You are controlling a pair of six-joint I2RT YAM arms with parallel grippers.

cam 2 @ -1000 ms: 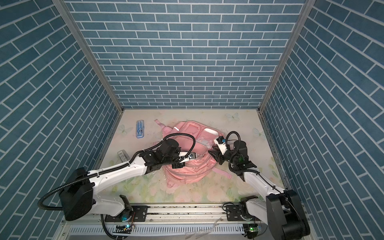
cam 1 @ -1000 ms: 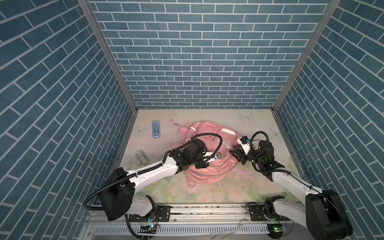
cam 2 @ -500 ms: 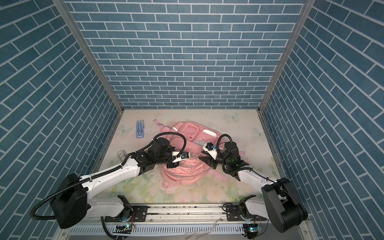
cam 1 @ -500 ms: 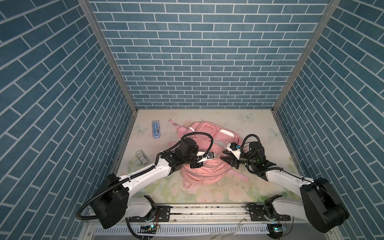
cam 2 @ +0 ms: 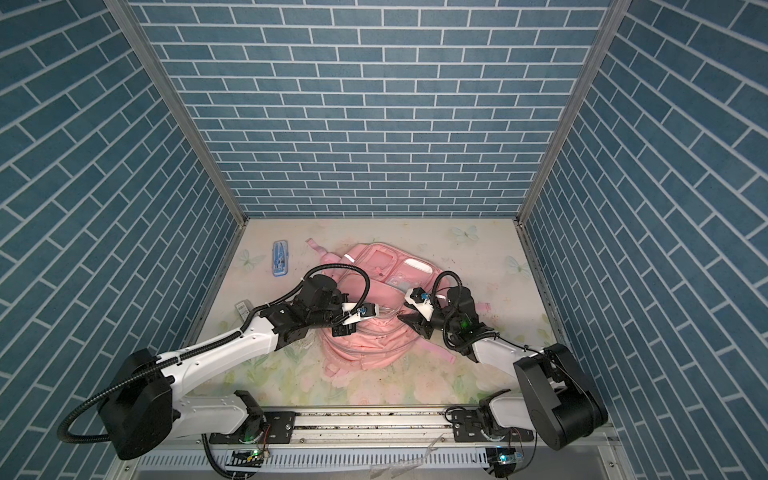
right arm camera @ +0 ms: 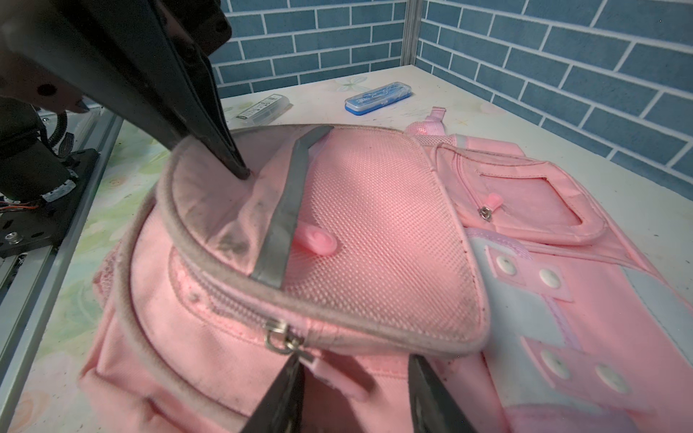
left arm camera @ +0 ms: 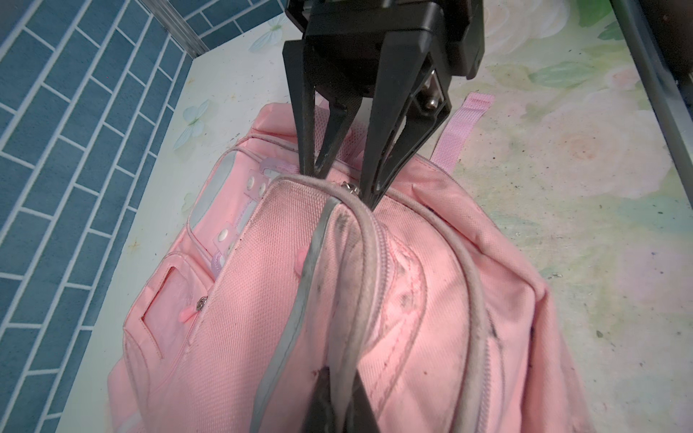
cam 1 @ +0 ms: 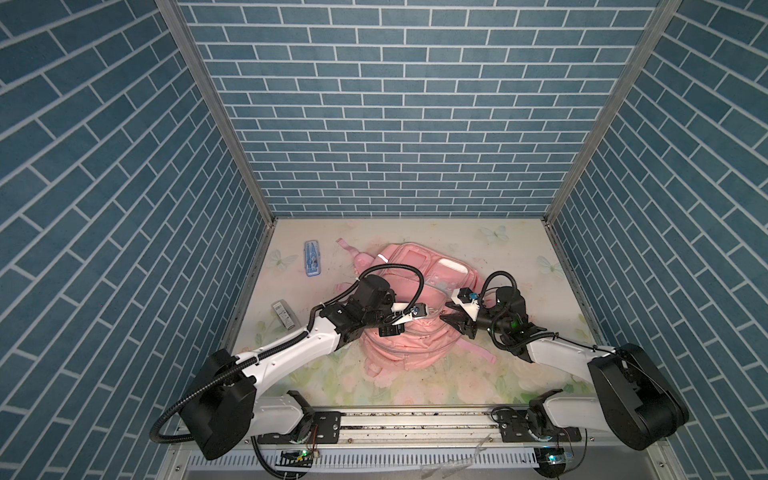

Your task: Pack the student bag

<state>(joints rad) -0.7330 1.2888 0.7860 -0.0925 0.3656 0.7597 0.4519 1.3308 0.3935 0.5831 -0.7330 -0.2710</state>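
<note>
Student bag (cam 1: 415, 270) lies on floral tabletop (cam 1: 478, 249) inside blue-brick walls (cam 1: 395, 124).

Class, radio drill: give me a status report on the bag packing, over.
Left tool shut on bag flap. Right tool open, astride zip pull. Blue case on table, unpacked. Nothing blocking.

Student bag (cam 1: 399, 353) is pink all over, with a mesh weave on the flap, dirty grey piping, a grey reflective strip (right arm camera: 285, 210) and pale blue-grey panels with white snaps. Walls (cam 1: 395, 124) are teal-blue brick pattern with white grout; table (cam 1: 478, 374) is cream with pink/green floral print and light blue butterflies. Case (cam 1: 312, 258) is blue, small box (cam 1: 282, 314) grey with black print, arms (cam 1: 299, 357) white with black joints.
</note>
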